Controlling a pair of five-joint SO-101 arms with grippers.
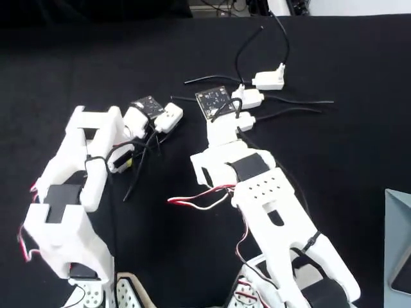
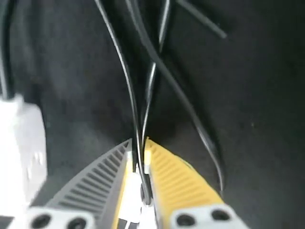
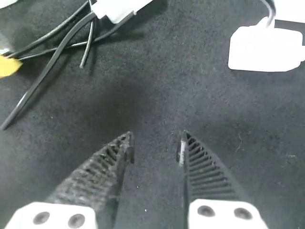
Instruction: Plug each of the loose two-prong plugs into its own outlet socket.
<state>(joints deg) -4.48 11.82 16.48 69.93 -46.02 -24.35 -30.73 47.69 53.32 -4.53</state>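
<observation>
Two dark camera boards sit on my wrists over the black table, one on the left and one in the middle. A white outlet socket lies beside the left board. Three more white outlet sockets lie right of the middle board. My left gripper, with one grey and one yellow finger, is shut on thin black cables; in the high view it sits below the left board. My right gripper is open over bare cloth, with a white outlet socket beyond it.
Black cables tangle between the left socket and the left gripper; more cables trail right and to the back. Red and white arm wires hang by the right arm. A grey object sits at the right edge.
</observation>
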